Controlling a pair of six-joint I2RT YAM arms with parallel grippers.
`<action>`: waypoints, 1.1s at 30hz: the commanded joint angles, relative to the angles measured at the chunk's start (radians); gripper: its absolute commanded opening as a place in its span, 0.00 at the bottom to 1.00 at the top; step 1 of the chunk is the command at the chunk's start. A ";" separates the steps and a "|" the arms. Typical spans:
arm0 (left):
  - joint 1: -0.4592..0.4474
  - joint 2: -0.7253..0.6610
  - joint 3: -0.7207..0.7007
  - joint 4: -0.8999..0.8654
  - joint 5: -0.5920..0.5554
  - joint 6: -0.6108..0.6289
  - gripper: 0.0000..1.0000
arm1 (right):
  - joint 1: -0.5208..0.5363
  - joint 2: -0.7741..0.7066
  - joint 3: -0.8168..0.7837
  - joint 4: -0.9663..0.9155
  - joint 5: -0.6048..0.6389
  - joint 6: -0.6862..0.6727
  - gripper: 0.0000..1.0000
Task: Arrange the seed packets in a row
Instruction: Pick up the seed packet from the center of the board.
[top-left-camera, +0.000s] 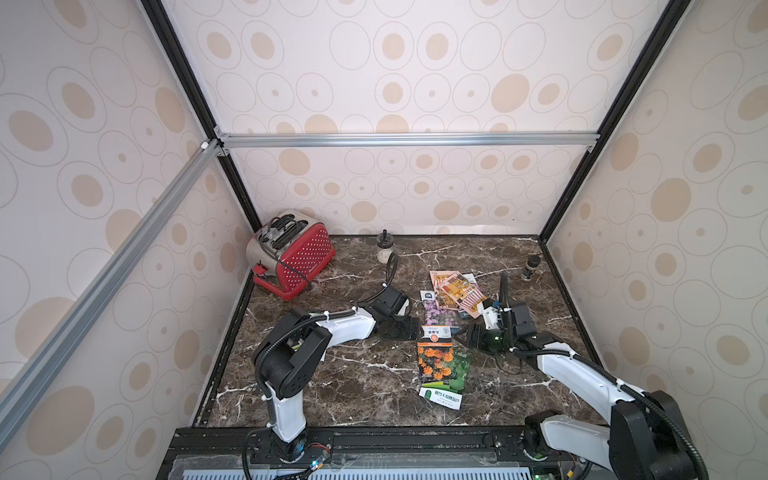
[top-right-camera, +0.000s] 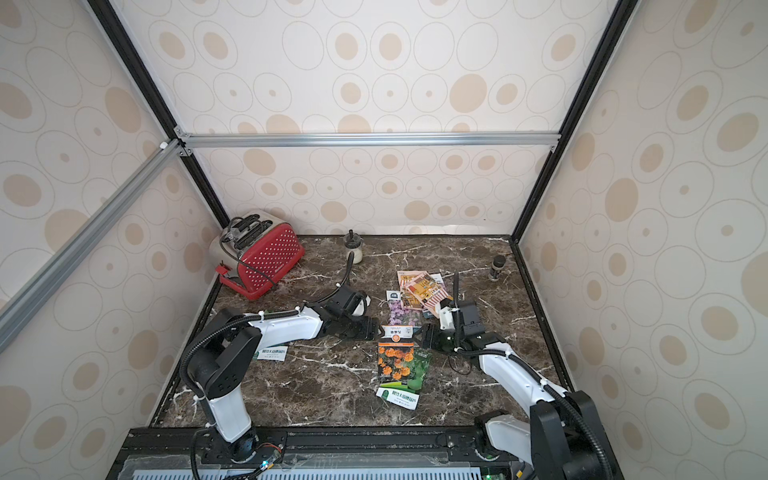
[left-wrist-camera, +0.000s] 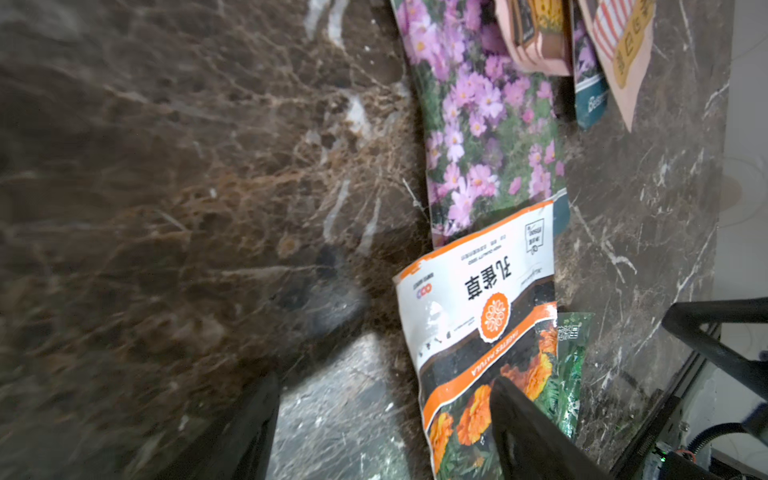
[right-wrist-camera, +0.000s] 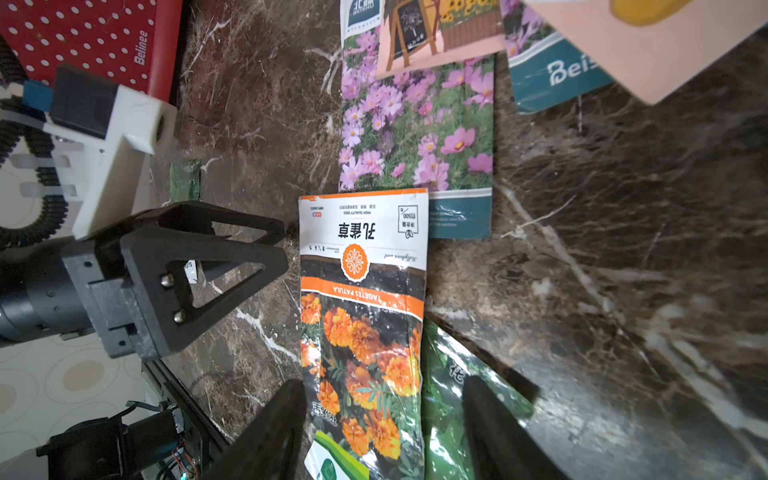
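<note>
The left gripper (top-left-camera: 409, 328) has its fingers (left-wrist-camera: 528, 432) spread wide and holds nothing. Bare marble table (top-left-camera: 345, 374) shows between them. In the right wrist view their tips end just beside the white header edge of the marigold packet (top-left-camera: 435, 357); whether they touch it I cannot tell.

The right gripper (top-left-camera: 463, 334) faces them from the packet's other side. Its fingers (right-wrist-camera: 498, 428) stand apart, closed on nothing. One is at the marigold packet's long edge, over marble. The other is over the green gourd packet (top-left-camera: 456, 368), which lies partly under the marigold packet and juts out past it at a slant. The flowered half of the marigold packet lies between the two fingers, flat on the table.

Beyond both sets of fingertips lies the purple flower packet (top-left-camera: 436, 311), its bottom edge tucked under the marigold packet's header. Farther out, the peach shop-front packets (top-left-camera: 455, 291) overlap in a loose heap. They cover the purple packet's far corner and most of a second teal-banded flower packet (right-wrist-camera: 552, 70).

Behind the left fingers, under that arm, one more green-labelled packet (top-right-camera: 272, 353) shows in a top view.

The red toaster (top-left-camera: 291, 253) and a small glass jar (top-left-camera: 384, 249) stand well apart from both grippers.
</note>
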 joint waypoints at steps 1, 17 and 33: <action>-0.018 0.027 0.044 0.054 0.043 -0.004 0.78 | 0.005 0.040 -0.012 0.061 -0.030 0.010 0.61; -0.031 0.084 0.067 0.101 0.085 -0.014 0.28 | 0.114 0.301 -0.052 0.351 -0.004 0.053 0.49; -0.026 0.018 0.207 -0.011 0.049 0.012 0.71 | 0.125 -0.038 -0.057 0.216 0.246 0.101 0.00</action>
